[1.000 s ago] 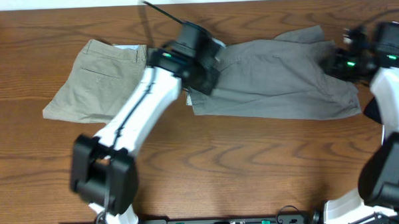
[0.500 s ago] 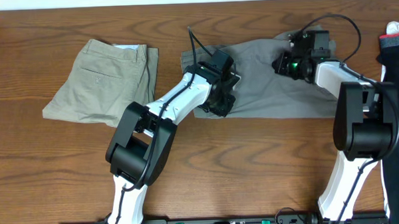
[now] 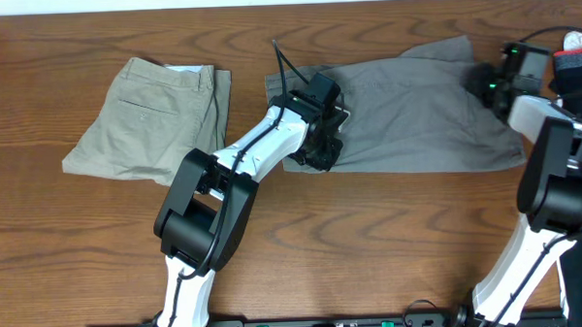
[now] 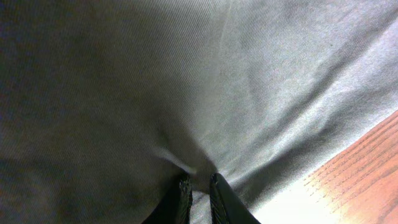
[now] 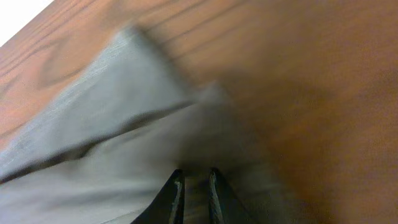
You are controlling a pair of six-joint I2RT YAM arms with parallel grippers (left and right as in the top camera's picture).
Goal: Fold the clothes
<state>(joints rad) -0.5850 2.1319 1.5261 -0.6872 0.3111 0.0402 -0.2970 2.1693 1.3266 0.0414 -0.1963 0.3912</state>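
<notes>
Pinching a small ridge of the grey trousers [image 3: 406,111] near their left end, the left gripper [image 4: 198,190] is almost closed on cloth. They lie spread on the tabletop [image 3: 371,238], beside the folded khaki trousers [image 3: 149,115]. So thin a pinch may slip or lift only one layer. The right gripper [image 5: 196,186] is narrow; blur hides whether it holds cloth.

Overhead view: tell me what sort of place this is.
Likely a robot test bench: a wooden table, a left arm and right arm mounted at its front edge, grey trousers and khaki trousers laid out.
</notes>
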